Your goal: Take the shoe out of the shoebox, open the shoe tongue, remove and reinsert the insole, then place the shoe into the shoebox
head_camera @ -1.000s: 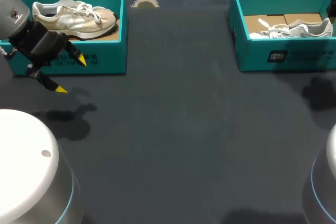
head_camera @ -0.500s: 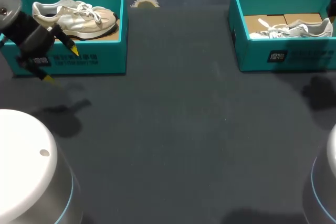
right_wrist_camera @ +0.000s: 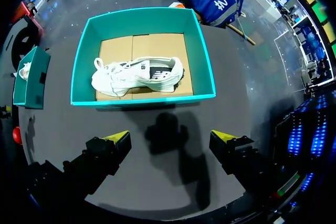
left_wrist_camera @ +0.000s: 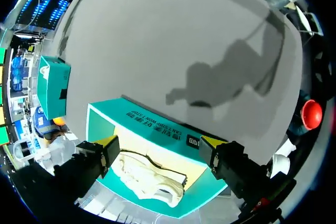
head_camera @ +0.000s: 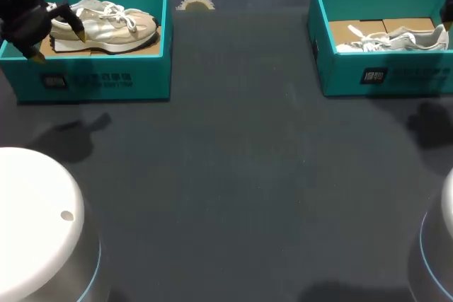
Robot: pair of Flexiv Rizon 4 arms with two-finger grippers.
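Note:
A cream and beige shoe point(head_camera: 106, 25) lies in the teal left shoebox point(head_camera: 106, 79). My left gripper point(head_camera: 59, 46) hangs open over that box's front left corner, one yellow tip over the shoe's heel. In the left wrist view the left gripper point(left_wrist_camera: 160, 142) spans the box's front wall point(left_wrist_camera: 157, 127), with the shoe point(left_wrist_camera: 149, 177) just beyond its tips. A white shoe point(head_camera: 393, 39) lies on cardboard in the teal right shoebox point(head_camera: 396, 76). In the right wrist view my right gripper point(right_wrist_camera: 170, 136) stands open above the table, short of this box point(right_wrist_camera: 142, 100) and its white shoe point(right_wrist_camera: 139, 74).
The dark tabletop point(head_camera: 241, 175) stretches between the two boxes. A small beige fan-shaped object point(head_camera: 195, 3) lies near the far edge beside the left box. My arms' white bases sit at the near corners.
My left gripper has moved away from me and to the left, from in front of the left shoebox to over its front left corner. The right side looks the same.

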